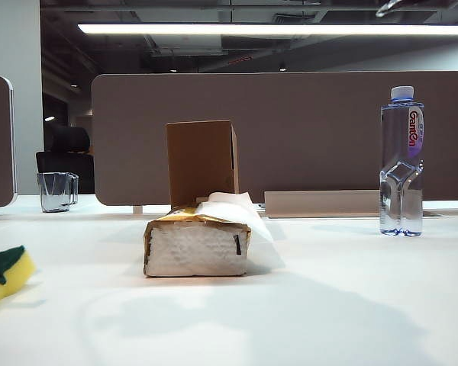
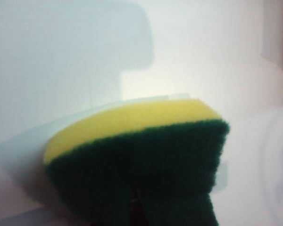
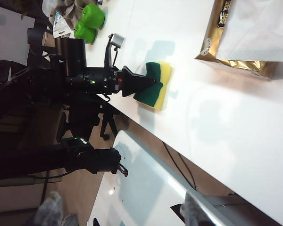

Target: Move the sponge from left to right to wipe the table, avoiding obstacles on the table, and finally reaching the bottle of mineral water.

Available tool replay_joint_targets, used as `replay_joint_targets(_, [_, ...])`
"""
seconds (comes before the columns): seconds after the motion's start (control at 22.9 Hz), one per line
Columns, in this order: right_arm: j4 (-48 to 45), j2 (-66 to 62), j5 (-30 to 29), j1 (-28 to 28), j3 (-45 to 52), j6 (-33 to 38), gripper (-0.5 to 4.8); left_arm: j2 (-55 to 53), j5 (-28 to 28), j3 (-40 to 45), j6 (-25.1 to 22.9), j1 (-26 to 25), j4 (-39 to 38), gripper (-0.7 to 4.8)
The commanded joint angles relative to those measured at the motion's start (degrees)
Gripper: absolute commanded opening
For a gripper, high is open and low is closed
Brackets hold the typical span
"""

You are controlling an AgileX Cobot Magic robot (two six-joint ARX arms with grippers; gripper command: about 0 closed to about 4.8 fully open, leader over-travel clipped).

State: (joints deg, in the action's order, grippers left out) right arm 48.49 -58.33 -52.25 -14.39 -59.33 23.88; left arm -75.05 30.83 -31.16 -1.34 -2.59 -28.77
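My left tool [image 3: 153,84] is clenched on the sponge [image 1: 6,273] at the exterior view's lower left, on the counter [image 1: 328,305]. My right tool is partly open, unseen. The tissue pack [image 1: 198,240] lies near the middle; the bottle [image 1: 401,160] stands far right.

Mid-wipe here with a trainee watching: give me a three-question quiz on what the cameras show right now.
1. True or false: the left tool is shut on the sponge.
2. Which object stands directly behind the tissue pack in the exterior view? A) glass cup B) cardboard box C) water bottle
3. Fill in: the bottle of mineral water stands at the far ____ of the table in the exterior view.

Key:
1. True; the right wrist view shows it pinching the sponge's green side.
2. B, the cardboard box.
3. right
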Motion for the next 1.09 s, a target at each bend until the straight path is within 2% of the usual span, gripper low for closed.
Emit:
replay_joint_targets(0.04, [-0.26, 1.33, -0.15, -0.02, -0.24, -0.37, 3.32, -0.31, -1.49, 0.90, 1.46, 3.06, -3.63, -0.06])
replay_joint_targets(0.57, [0.98, 2.93, -0.20, -0.02, -0.24, -0.37, 3.32, -0.46, -6.62, 0.87, 13.86, 21.64, 6.93, -0.06])
replay_joint_targets(1.09, [1.01, 2.95, -0.24, -0.02, -0.24, -0.37, 3.32, -5.46, -6.62, 0.85, 22.60, 32.28, 17.38, -0.06])
